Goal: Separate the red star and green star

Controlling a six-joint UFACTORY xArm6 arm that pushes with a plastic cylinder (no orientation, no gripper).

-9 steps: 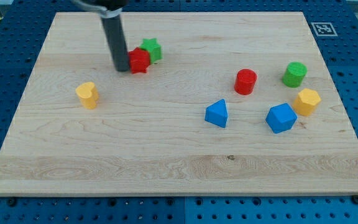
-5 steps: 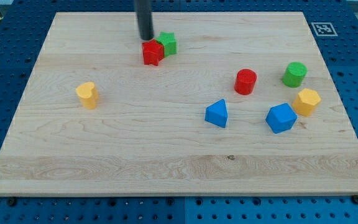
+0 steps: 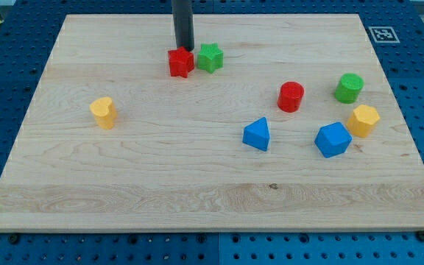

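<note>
The red star lies near the view's top, left of centre, on the wooden board. The green star lies just to its right, with a very thin gap or light contact between them. My tip stands right behind the red star, at its top edge, slightly towards the green star's side. The dark rod rises from there out of the view's top.
A yellow block lies at the left. A red cylinder, green cylinder, yellow hexagonal block, blue block and blue wedge-like block lie at the right.
My tip moved from the red star's left side up and right to behind it. Both stars shifted right and up; the green star now sits further right of the red one.
</note>
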